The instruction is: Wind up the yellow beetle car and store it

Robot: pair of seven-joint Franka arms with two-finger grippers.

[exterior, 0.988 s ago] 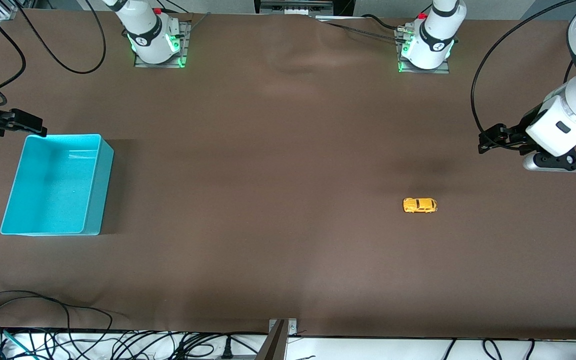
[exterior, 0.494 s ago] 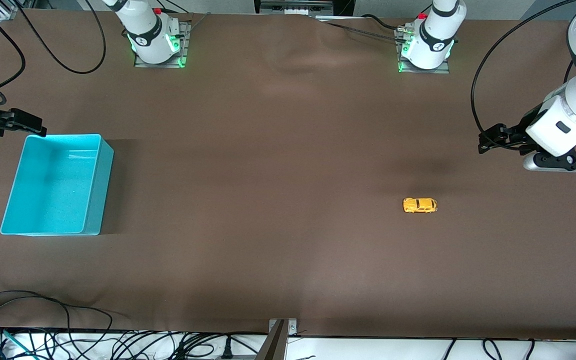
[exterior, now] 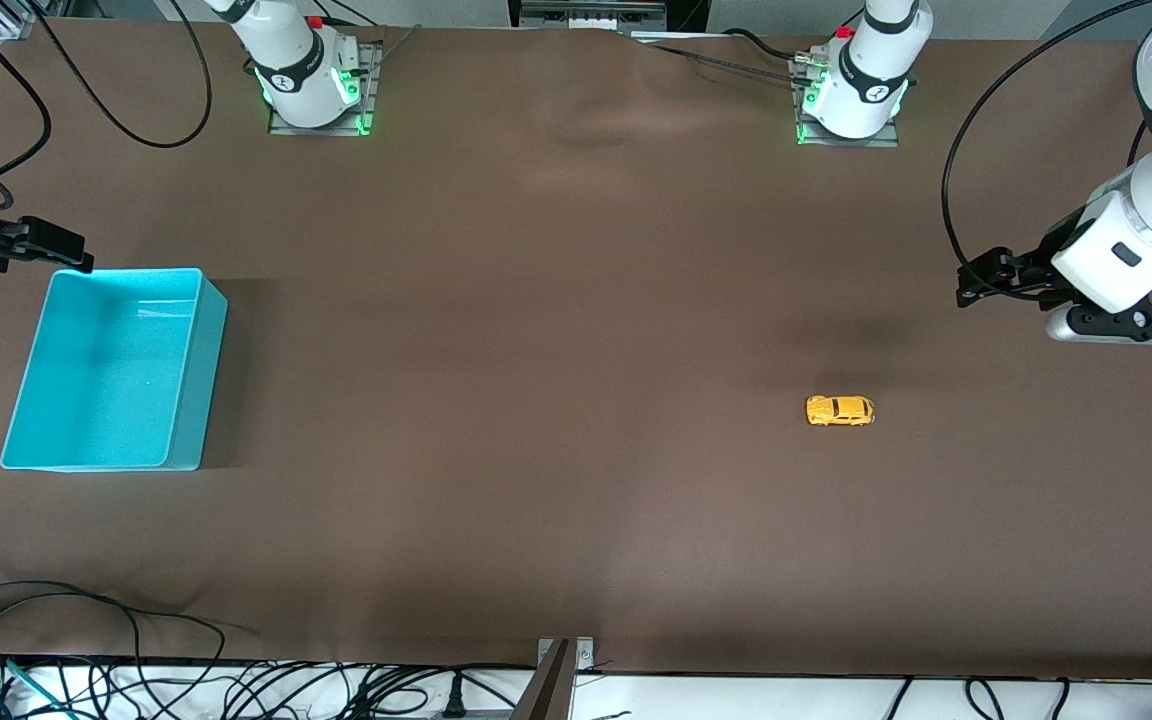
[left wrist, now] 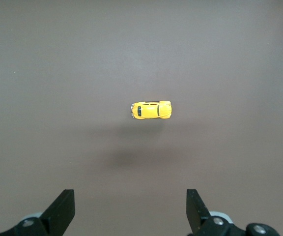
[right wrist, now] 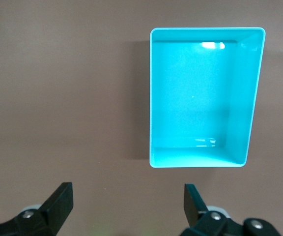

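The yellow beetle car (exterior: 840, 411) stands on its wheels on the brown table, toward the left arm's end. It also shows in the left wrist view (left wrist: 151, 110). My left gripper (exterior: 976, 283) hangs open and empty high over the table at that end, well apart from the car; its open jaws show in the left wrist view (left wrist: 130, 212). The teal bin (exterior: 191, 370) stands empty at the right arm's end and shows in the right wrist view (right wrist: 253, 93). My right gripper (exterior: 71, 255) is open and empty, high above the table near the bin.
The two arm bases (exterior: 311, 85) (exterior: 851, 95) stand along the table's edge farthest from the front camera. Cables (exterior: 86, 640) lie along the nearest edge. A small metal bracket (exterior: 561, 660) sits at the middle of that edge.
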